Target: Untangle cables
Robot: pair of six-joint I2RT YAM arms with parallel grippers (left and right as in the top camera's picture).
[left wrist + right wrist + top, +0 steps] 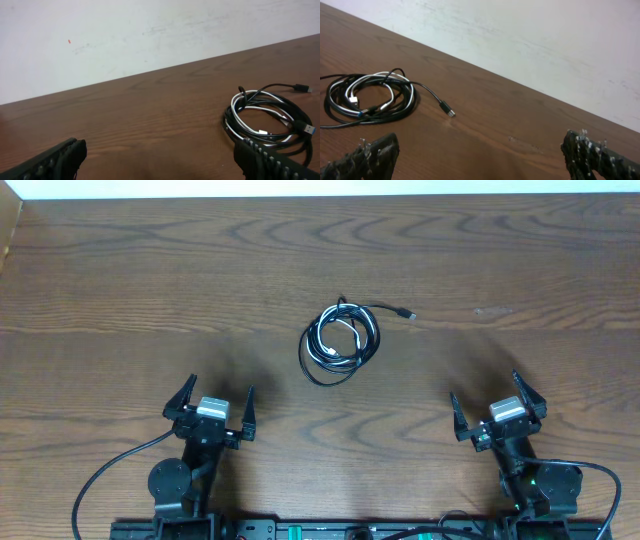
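The cables lie coiled together in one bundle at the middle of the wooden table: black cords wound with a shorter white one, a black plug end sticking out to the right. The bundle also shows at the right of the left wrist view and at the left of the right wrist view. My left gripper is open and empty, near the front left, apart from the bundle. My right gripper is open and empty at the front right, also apart from it.
The wooden table runs back to a white wall. Thick black wires trail from the arm bases along the front edge. A faint scuff mark lies right of the bundle.
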